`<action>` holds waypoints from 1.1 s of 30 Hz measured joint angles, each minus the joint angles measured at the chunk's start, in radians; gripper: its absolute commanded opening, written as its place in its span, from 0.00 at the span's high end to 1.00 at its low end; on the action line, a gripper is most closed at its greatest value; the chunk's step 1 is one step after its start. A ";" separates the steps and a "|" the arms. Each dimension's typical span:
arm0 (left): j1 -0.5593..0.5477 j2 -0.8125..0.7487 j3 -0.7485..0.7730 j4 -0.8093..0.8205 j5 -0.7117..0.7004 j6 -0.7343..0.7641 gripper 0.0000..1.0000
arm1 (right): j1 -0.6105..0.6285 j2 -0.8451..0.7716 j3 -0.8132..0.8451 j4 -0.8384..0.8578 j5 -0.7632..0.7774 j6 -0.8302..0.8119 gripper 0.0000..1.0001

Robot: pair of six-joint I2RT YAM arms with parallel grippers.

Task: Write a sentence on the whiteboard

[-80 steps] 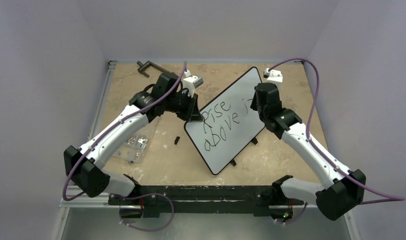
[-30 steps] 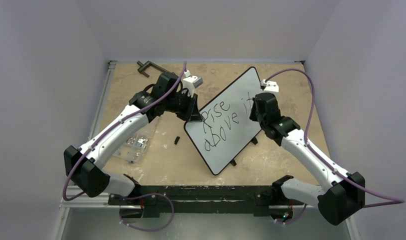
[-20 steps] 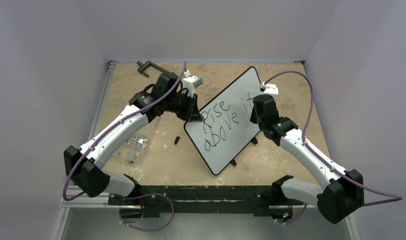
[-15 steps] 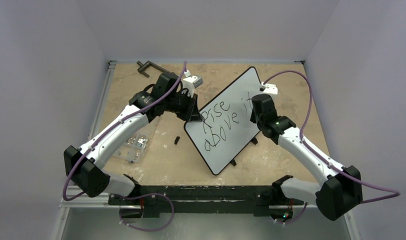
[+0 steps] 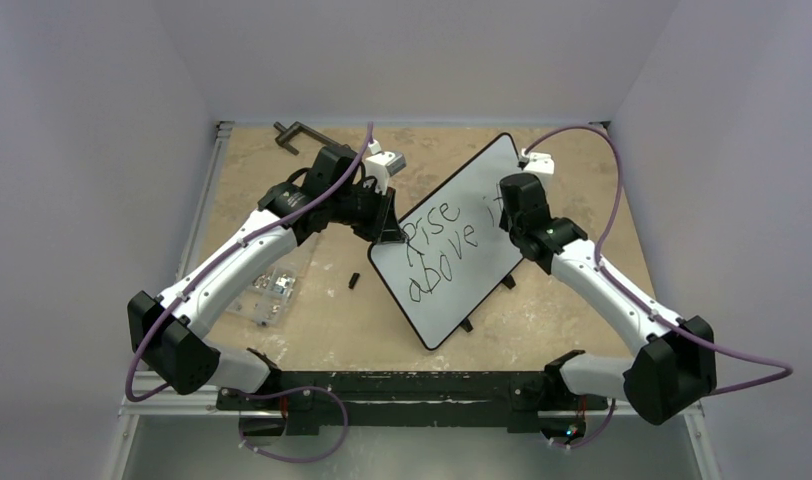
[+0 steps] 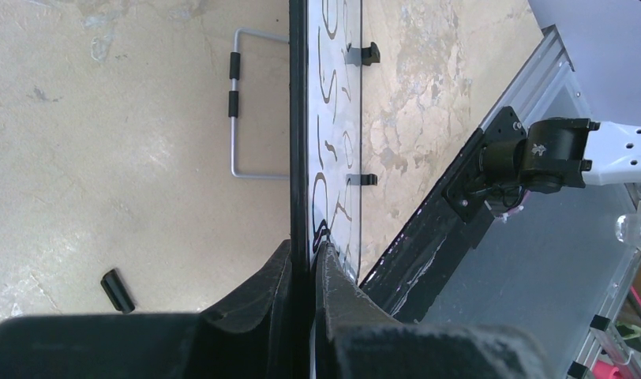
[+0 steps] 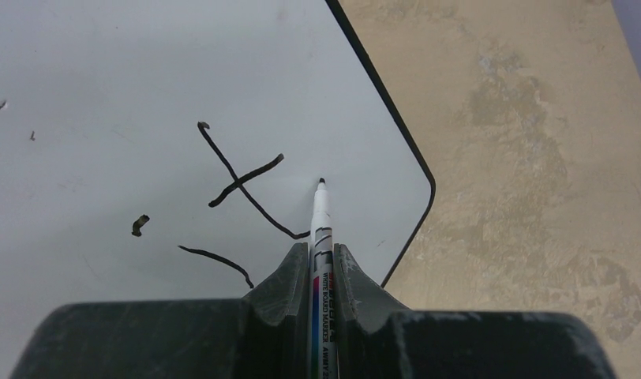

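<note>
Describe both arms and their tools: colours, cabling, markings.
Left arm and right arm match: white tubular links, bulky black joint housings, black bases. A purple cable loops along each, ending near a small white box at the wrist. The left tool and right tool have matte black, wedge-shaped fingers. A small pale logo is visible on a black joint housing.

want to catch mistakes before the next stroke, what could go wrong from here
The white whiteboard marker in the right gripper points near the rounded corner of the black-rimmed white whiteboard; further strokes may run off its rim. Only the left gripper pinches the board's edge, so pen pressure might shift it.
</note>
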 measured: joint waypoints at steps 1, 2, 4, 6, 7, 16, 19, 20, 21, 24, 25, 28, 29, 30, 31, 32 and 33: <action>0.000 0.000 0.000 0.000 0.000 0.000 1.00 | 0.000 0.000 0.003 -0.002 0.002 0.000 1.00; 0.000 0.000 0.000 0.001 0.000 0.000 1.00 | 0.000 -0.002 0.005 -0.005 0.005 0.000 1.00; 0.000 0.000 0.000 0.002 0.001 0.001 1.00 | 0.001 -0.010 0.008 -0.010 0.011 0.000 1.00; 0.000 0.000 0.000 0.005 0.002 0.002 1.00 | 0.001 -0.034 0.010 -0.023 0.010 0.000 1.00; 0.000 -0.001 0.000 0.005 0.002 0.002 1.00 | 0.001 -0.046 0.011 -0.031 0.010 0.000 1.00; -0.001 -0.007 -0.002 0.003 0.000 0.003 1.00 | 0.001 -0.214 0.024 -0.091 -0.120 -0.007 1.00; -0.001 -0.007 -0.002 0.003 -0.001 0.003 1.00 | 0.001 -0.242 0.024 -0.111 -0.206 -0.023 1.00; -0.001 -0.007 -0.002 0.003 -0.003 0.003 1.00 | 0.001 -0.249 0.024 -0.118 -0.243 -0.027 1.00; -0.001 -0.007 -0.002 0.002 -0.005 0.004 1.00 | 0.001 -0.255 0.024 -0.125 -0.279 -0.032 1.00; -0.002 -0.008 -0.002 0.001 -0.010 0.005 1.00 | 0.001 -0.277 0.015 -0.135 -0.382 -0.039 1.00; -0.002 -0.008 -0.002 0.000 -0.011 0.005 1.00 | 0.001 -0.286 0.007 -0.136 -0.430 -0.041 1.00; -0.002 -0.008 -0.002 0.000 -0.014 0.005 1.00 | 0.001 -0.304 -0.013 -0.143 -0.523 -0.044 1.00; -0.002 -0.008 -0.002 0.000 -0.015 0.005 1.00 | 0.002 -0.307 -0.021 -0.148 -0.550 -0.045 1.00; -0.002 -0.008 -0.002 0.000 -0.016 0.005 1.00 | 0.002 -0.309 -0.027 -0.154 -0.575 -0.046 1.00; -0.002 -0.008 -0.002 0.000 -0.016 0.005 1.00 | 0.002 -0.309 -0.031 -0.161 -0.595 -0.047 1.00; -0.002 -0.008 -0.002 0.000 -0.016 0.005 1.00 | 0.002 -0.309 -0.035 -0.168 -0.619 -0.049 1.00; -0.002 -0.008 -0.002 -0.001 -0.017 0.005 1.00 | 0.002 -0.309 -0.040 -0.175 -0.639 -0.050 1.00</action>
